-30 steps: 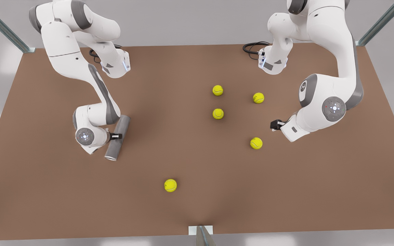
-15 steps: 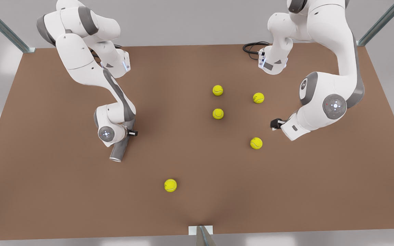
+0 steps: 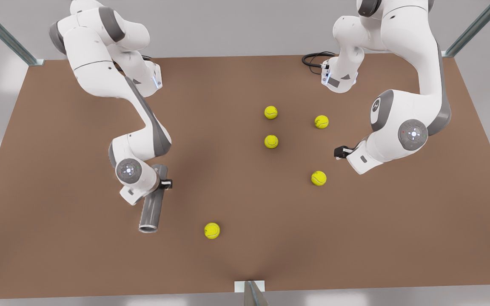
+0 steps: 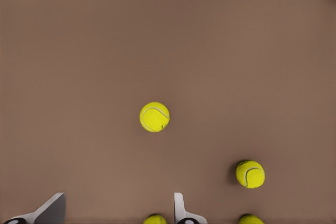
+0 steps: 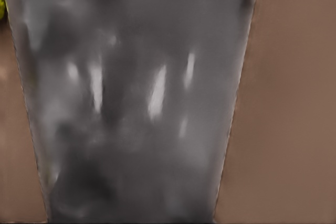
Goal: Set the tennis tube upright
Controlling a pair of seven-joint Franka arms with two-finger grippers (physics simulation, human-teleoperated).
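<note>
We've got the tube [image 3: 151, 208] clamped in our right gripper [image 3: 163, 183], over on the front view's left side of the table [image 3: 236, 255]. The right wrist view has the grey wall of the tube [image 5: 136, 103] pressed up close, so we read the jaws as closed around its body. It looks to us like it's lifted and tilted, rimmed open end pointing toward the camera edge of the table, not upright yet.

So we'd say we're mid-step: grasp done, reorienting in hand. Next move calls for rotating the wrist until the tube's axis is vertical, then lowering it so 1 end sits flat before letting go. Letting go while it's tilted would probably just topple it.

The nearest ball [image 3: 212, 230] sits just to the side, apart from the tube, so we'd want to set down away from it.

Our left gripper [image 3: 339, 152] waits above the balls on the front view's right, fingers [image 4: 181, 211] spread and holding nothing.
</note>
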